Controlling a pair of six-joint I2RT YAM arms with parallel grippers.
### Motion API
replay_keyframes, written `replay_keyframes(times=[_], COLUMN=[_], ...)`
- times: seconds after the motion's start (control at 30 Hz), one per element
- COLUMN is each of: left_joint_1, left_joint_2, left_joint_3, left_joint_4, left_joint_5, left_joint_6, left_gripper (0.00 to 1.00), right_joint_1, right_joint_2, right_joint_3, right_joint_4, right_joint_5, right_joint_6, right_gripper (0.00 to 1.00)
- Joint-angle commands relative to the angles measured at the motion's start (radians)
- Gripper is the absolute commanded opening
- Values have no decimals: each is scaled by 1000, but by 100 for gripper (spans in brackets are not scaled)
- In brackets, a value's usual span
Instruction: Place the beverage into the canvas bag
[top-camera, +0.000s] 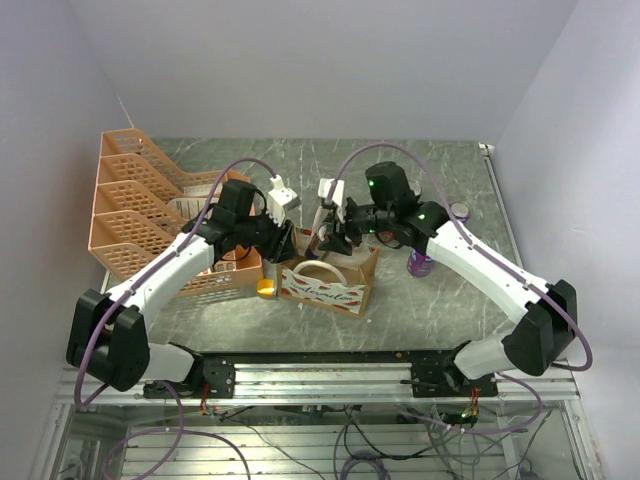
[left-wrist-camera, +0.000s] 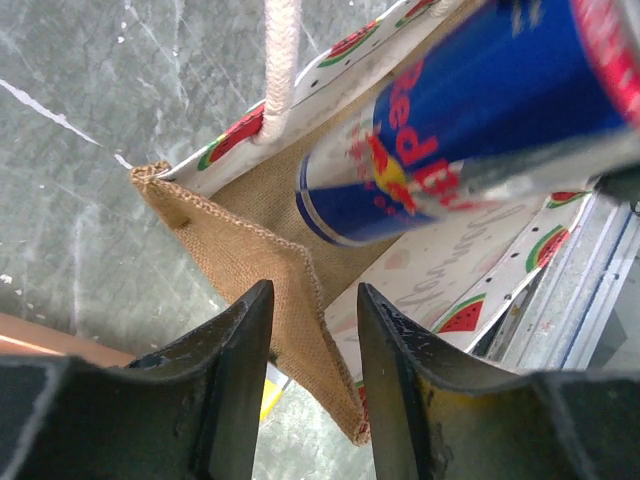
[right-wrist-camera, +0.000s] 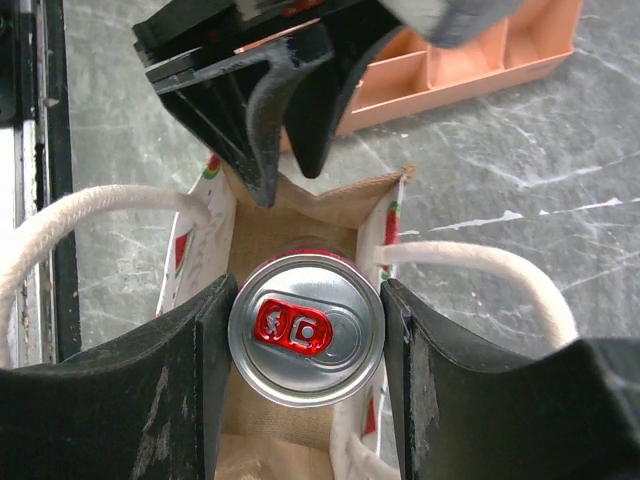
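So, two hands and one held can here. The right hand (right-wrist-camera: 305, 290) has its two fingers pinched on either side of the can (right-wrist-camera: 305, 330), which is blue and silver with a red pull tab on top. It's the only drink being held. Straight below that hand is the one bag (top-camera: 325, 285), tan burlap with a white watermelon print, and the can's bottom end is right at the open mouth. I can't tell how deep it goes. The bag's two white rope handles flop out, one (right-wrist-camera: 90, 215) to each (right-wrist-camera: 480, 260) side of the right hand. The left hand (left-wrist-camera: 313, 295) is just across the bag from it. Its two fingers (left-wrist-camera: 235, 390) are spread a bit with the bag's folded burlap side edge sitting in the gap, not squeezed as far as I can see. Just beside the left hand, on the side away from the bag, there's one orange mesh rack (top-camera: 140, 215), and one small yellow thing (top-camera: 265, 288) lies below that hand by the bag's corner. One purple can (top-camera: 420, 263) stands on the desk (top-camera: 420, 170) behind the right hand, under its forearm.
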Motion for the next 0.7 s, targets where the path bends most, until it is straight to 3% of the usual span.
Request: replay_keyframes(times=[0.0, 0.07, 0.27, 0.47, 0.67], left_joint_1=[-9, -9, -9, -9, -8], left_joint_2=[-41, -51, -70, -78, -96], left_joint_3=[-9, -17, -40, -89, -136], left_joint_4=[39, 41, 44, 78, 117], left_joint_5=[-50, -92, -146, -176, -169], left_joint_6=[14, 20, 37, 45, 35], left_gripper=[51, 48, 20, 8, 7], right_joint_1=[62, 80, 114, 119, 118], right_joint_2=[24, 36, 95, 124, 171], right_joint_3=[51, 51, 70, 33, 3], right_joint_4=[10, 20, 40, 120, 197], right_joint_5=[73, 108, 197, 235, 243], right_joint_6=[-54, -47, -31, 2, 31], right_gripper=[0, 0, 0, 0, 0])
